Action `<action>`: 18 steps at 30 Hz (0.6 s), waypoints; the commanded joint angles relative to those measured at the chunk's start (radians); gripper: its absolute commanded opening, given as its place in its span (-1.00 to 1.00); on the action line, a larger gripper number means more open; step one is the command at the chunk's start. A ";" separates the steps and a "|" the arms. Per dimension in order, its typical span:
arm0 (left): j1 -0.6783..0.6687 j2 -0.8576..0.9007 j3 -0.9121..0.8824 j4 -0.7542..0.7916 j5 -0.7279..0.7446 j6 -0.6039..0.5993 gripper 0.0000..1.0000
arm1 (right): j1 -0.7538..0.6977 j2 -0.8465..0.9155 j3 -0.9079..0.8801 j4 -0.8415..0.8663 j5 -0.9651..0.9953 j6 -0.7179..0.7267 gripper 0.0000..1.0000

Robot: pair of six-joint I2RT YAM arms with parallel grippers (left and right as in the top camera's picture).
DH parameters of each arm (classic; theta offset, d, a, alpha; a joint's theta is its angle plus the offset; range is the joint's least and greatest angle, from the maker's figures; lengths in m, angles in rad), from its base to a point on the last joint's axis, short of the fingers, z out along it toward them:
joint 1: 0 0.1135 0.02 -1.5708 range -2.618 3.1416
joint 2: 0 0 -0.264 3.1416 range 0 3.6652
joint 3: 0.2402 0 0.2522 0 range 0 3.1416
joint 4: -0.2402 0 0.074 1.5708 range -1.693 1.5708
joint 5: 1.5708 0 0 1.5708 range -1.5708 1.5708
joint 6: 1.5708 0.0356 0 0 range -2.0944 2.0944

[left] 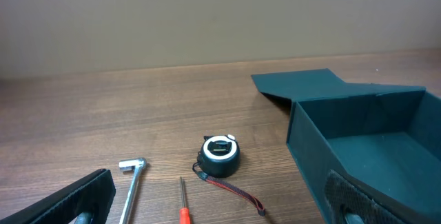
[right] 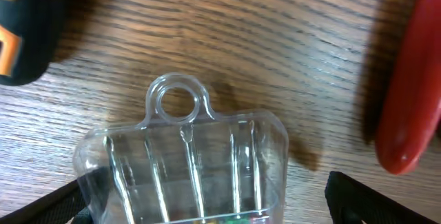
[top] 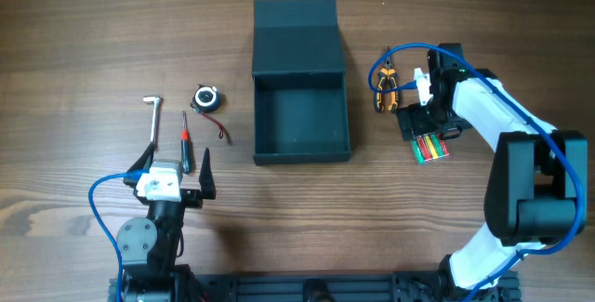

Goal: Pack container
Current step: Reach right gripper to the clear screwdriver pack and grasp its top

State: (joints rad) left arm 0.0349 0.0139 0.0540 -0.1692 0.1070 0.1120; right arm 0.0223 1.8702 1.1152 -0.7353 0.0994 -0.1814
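The dark teal container (top: 346, 107) stands open and empty mid-table, its flap lid (top: 296, 25) lying flat behind it; it also shows in the left wrist view (left: 310, 148). My right gripper (top: 425, 124) is open, low over a clear plastic case (top: 430, 146) of coloured bits to the right of the container. In the right wrist view the case (right: 186, 155) lies between the fingers (right: 213, 210), with the right finger apart from it. My left gripper (top: 178, 167) is open and empty, left of the container, at the red screwdriver's (top: 185, 142) handle end.
An L-shaped socket wrench (top: 153, 121) and a black tape measure (top: 206, 98) with a red strap lie left of the container. Orange-and-black pliers (top: 384, 88) lie just behind the right gripper. A red handle (right: 413, 79) shows in the right wrist view.
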 commanded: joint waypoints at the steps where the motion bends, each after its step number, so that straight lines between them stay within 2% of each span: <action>1: 0.005 -0.006 -0.004 0.000 0.019 0.015 1.00 | -0.011 0.066 -0.028 -0.014 0.122 -0.029 1.00; 5: 0.005 -0.006 -0.004 0.000 0.019 0.015 1.00 | -0.011 0.066 -0.028 -0.026 0.049 0.001 0.99; 11: 0.005 -0.006 -0.004 0.000 0.019 0.015 1.00 | -0.011 0.066 -0.028 -0.051 -0.015 0.024 0.80; 13: 0.005 -0.006 -0.004 0.000 0.019 0.015 1.00 | -0.011 0.066 -0.028 -0.053 -0.041 0.027 0.68; 16: 0.005 -0.006 -0.004 0.000 0.019 0.015 1.00 | -0.011 0.066 -0.028 -0.063 -0.041 0.029 0.34; 18: 0.005 -0.006 -0.004 0.000 0.019 0.015 1.00 | -0.011 0.066 -0.028 -0.062 -0.041 0.055 0.30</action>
State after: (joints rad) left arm 0.0349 0.0139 0.0540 -0.1692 0.1070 0.1120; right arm 0.0143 1.8801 1.1210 -0.7849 0.0467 -0.1543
